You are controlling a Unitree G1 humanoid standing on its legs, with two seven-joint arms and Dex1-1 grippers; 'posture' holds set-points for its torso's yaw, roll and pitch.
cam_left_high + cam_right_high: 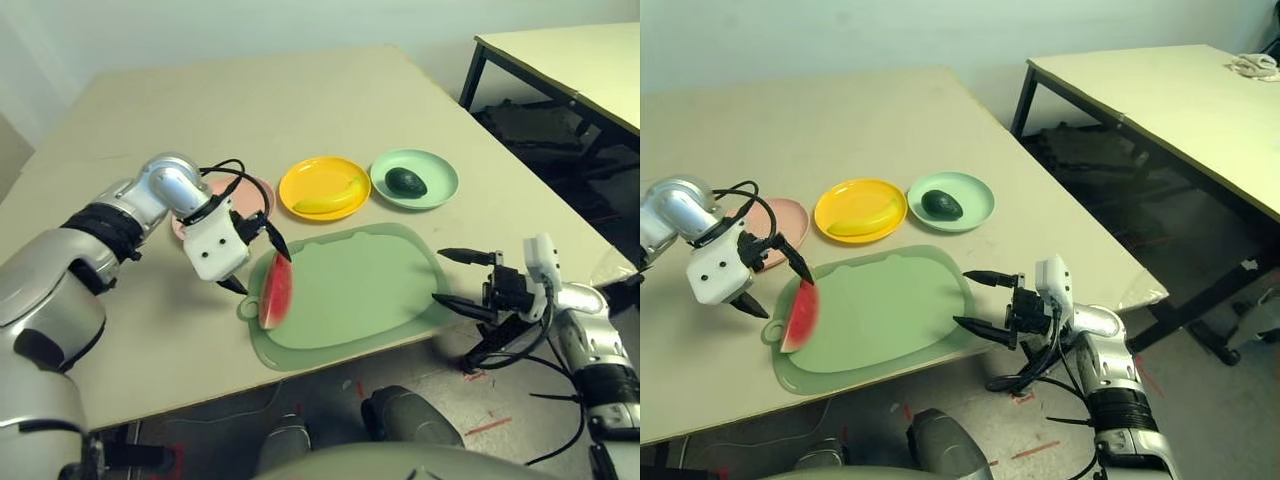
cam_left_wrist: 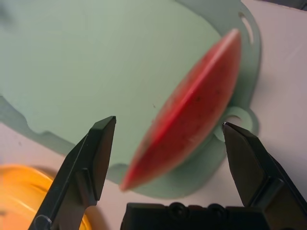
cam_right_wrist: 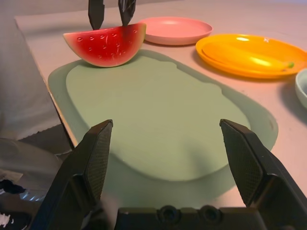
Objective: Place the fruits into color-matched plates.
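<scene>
I see 3 plates in a row on the table point(image 1: 300, 100). The pink plate point(image 3: 177, 29) has nothing in it. The yellow plate point(image 1: 324, 186) holds the banana point(image 1: 328, 200). The green plate point(image 1: 414, 178) holds the avocado point(image 1: 406, 181).

In front of the plates lies the green mat point(image 1: 360, 290). The watermelon point(image 1: 277, 291) stands on its rind at the mat's left end, near the ring tab.

My left claw point(image 1: 257, 258) points down over the watermelon. Its 2 fingers are spread wide, 1 on each side of the wedge. I cannot tell if they touch it, and they are not squeezing it.

My right claw point(image 1: 462, 278) sits at the mat's right end, at the table's front edge. It points across the mat toward the watermelon. Its fingers are spread wide too, with nothing between them.
</scene>
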